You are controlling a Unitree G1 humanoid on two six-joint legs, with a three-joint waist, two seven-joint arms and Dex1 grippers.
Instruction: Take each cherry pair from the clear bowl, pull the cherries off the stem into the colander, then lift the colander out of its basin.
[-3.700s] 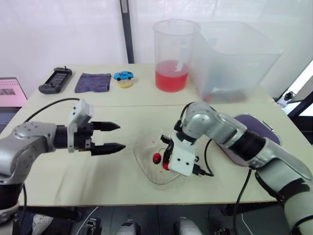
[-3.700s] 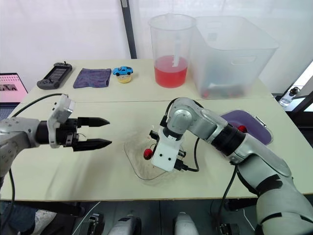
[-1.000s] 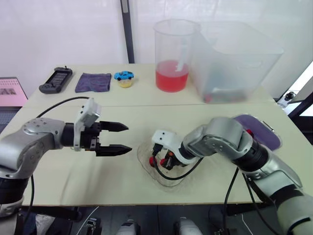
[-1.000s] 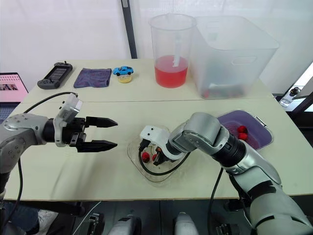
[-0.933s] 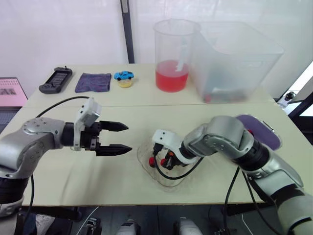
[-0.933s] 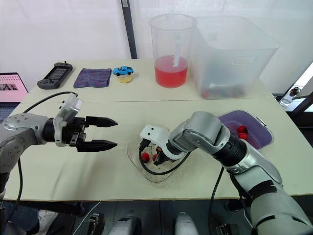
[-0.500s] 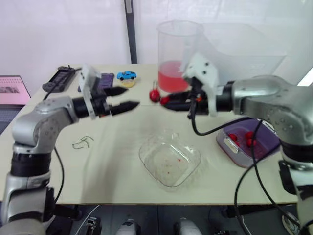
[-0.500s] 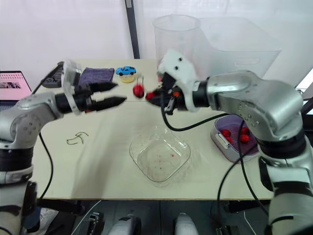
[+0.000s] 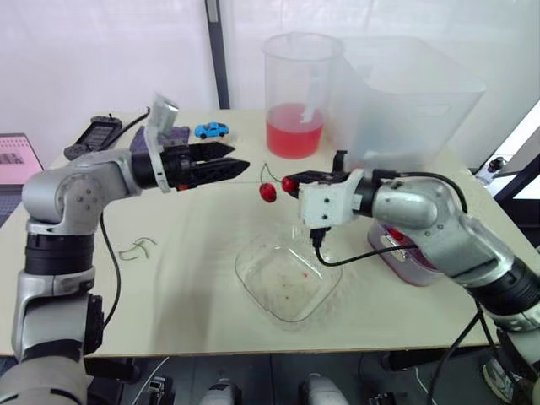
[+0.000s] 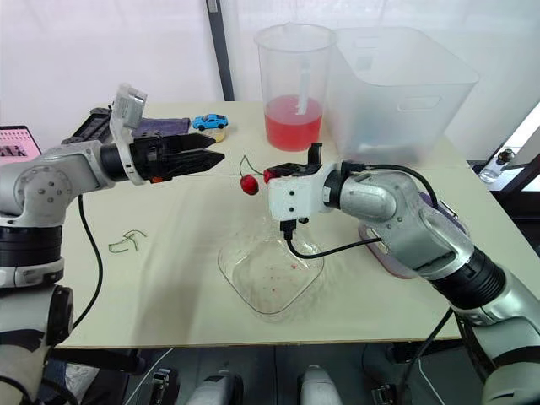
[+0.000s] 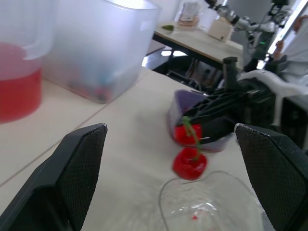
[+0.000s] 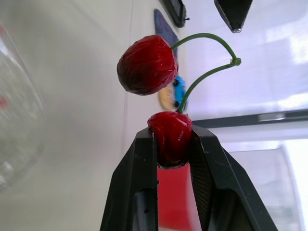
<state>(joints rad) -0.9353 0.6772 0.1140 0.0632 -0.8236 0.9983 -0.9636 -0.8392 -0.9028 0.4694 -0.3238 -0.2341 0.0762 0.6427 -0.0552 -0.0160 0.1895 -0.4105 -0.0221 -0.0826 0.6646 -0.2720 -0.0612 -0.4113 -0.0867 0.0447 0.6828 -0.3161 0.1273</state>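
My right gripper (image 9: 291, 183) hovers above the table behind the clear bowl (image 9: 291, 277), shut on one cherry (image 12: 169, 137) of a cherry pair. The other cherry (image 9: 268, 193) dangles free from the green forked stem (image 12: 207, 57). My left gripper (image 9: 240, 158) is open, with its tips pointing at the pair from a short way to the left, not touching it. The bowl holds only red specks. The purple colander (image 9: 419, 272) sits to the right, largely hidden by my right arm, with cherries in it.
At the back stand a pitcher of red liquid (image 9: 297, 97) and a large translucent bin (image 9: 409, 101). A toy car (image 9: 212, 130), a cloth and a black handset (image 9: 93, 137) lie at the back left. A bare stem (image 9: 135, 249) lies on the table at the left.
My right gripper has lifted the cherry pair out of the bowl and turned to point left. My left arm has risen and come close to the pair.
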